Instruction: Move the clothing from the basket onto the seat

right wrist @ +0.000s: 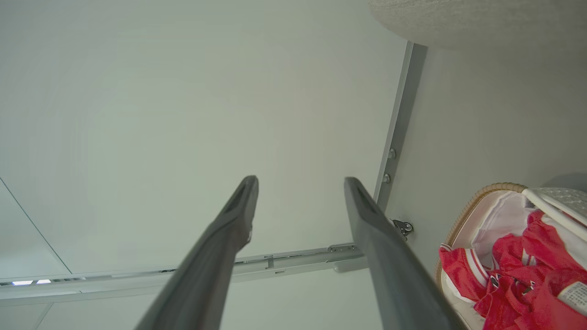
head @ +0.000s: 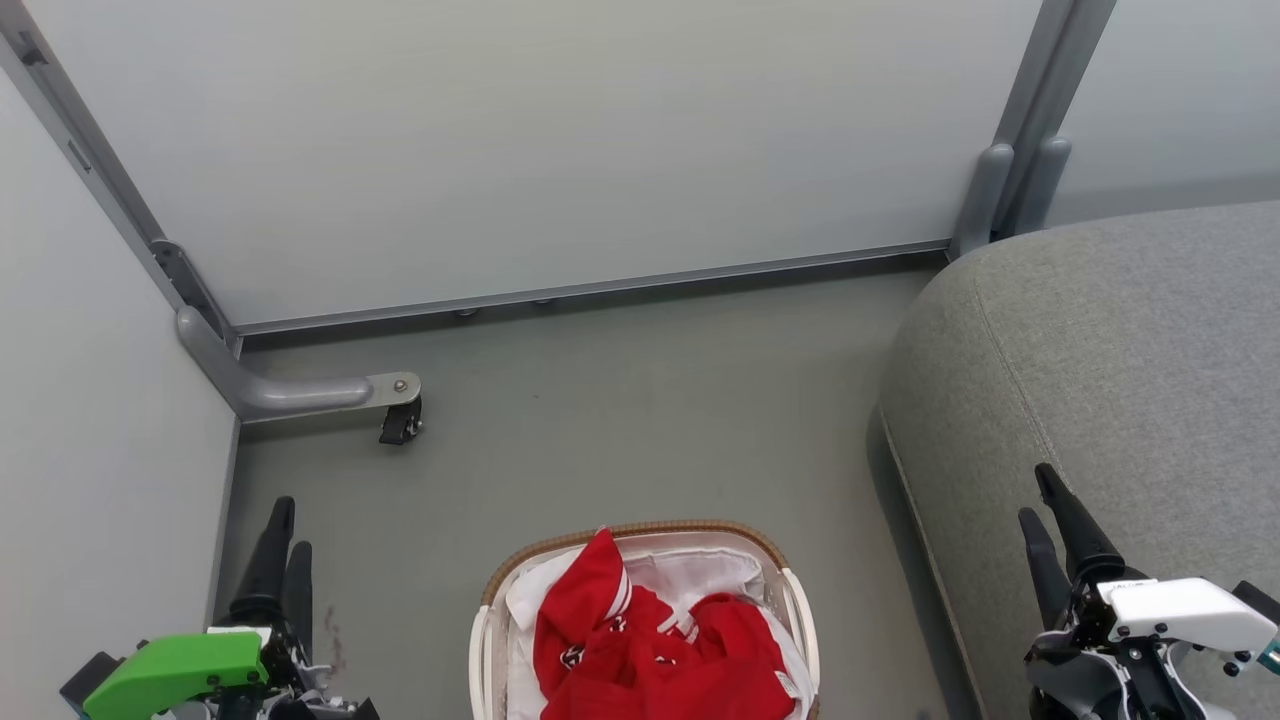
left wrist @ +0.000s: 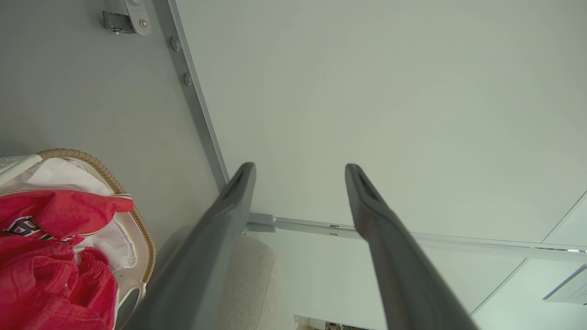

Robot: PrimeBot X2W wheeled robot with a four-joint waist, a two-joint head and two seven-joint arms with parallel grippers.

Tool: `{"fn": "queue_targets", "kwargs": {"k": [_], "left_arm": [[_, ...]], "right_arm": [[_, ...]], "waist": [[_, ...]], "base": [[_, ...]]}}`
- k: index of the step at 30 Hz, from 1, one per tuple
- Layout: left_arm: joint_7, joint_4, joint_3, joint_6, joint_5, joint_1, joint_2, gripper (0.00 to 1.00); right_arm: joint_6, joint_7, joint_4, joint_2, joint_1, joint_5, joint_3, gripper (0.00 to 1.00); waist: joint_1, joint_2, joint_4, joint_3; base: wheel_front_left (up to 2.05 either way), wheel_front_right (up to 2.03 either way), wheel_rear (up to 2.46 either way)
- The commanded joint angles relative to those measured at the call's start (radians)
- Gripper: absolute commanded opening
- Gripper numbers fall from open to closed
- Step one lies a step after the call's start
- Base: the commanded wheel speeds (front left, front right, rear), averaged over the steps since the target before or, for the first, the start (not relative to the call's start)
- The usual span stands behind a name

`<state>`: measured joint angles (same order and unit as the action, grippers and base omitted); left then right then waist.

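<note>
Head view first: the clothing (head: 660,650) sits heaped in the basket (head: 640,532) at the bottom centre of the frame, red folds piled on the white liner. The seat (head: 1130,380) fills the right side, and its grey top is bare, no red on it anywhere. The left gripper (head: 292,523) stands at lower left, the right gripper (head: 1033,492) at lower right in front of the seat's edge. Both are well apart from the basket.

Over to the left wrist view: the left gripper (left wrist: 300,166) has its jaws spread wide with nothing between them, pointing at the pale wall panel. The clothing (left wrist: 46,256) shows at the lower left edge inside the basket (left wrist: 133,215), off to the side of the fingers.

Right wrist view now: the right gripper (right wrist: 301,178) is parted just as wide and holds nothing. The clothing (right wrist: 518,266) lies in the basket (right wrist: 472,197) at lower right, with the seat (right wrist: 458,18) along the top edge.

So, by my reading, nothing is done yet: both garments wait in the basket, and every reach, grasp and carry to the seat is left.
</note>
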<state>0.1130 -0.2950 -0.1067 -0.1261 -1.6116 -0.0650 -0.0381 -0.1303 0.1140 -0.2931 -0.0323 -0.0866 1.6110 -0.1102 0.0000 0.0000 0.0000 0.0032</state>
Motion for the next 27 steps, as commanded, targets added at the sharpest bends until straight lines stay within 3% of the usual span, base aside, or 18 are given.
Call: {"fn": "queue_targets", "kwargs": {"k": [1,15,27], "left_arm": [[-0.01,0.01,0.012,0.0,0.003,-0.009,-0.001,1.0],[-0.077,0.026,0.079,-0.001,0.091,-0.019,-0.004,1.0],[-0.128,0.087,0.1,0.011,0.342,-0.036,-0.006,1.0]], "right_arm": [[0.0,-0.01,0.011,-0.003,-0.005,-0.003,0.006,1.0],[0.0,-0.077,0.005,-0.007,0.001,-0.088,0.013,1.0],[0.0,-0.128,0.067,-0.009,0.006,-0.376,0.002,1.0]], "waist": [[0.0,0.0,0.0,0.0],[0.0,0.0,0.0,0.003],[0.0,0.0,-0.001,0.007]], "base": [[0.0,0.0,0.0],[0.0,0.0,0.0],[0.0,0.0,0.0]]}}
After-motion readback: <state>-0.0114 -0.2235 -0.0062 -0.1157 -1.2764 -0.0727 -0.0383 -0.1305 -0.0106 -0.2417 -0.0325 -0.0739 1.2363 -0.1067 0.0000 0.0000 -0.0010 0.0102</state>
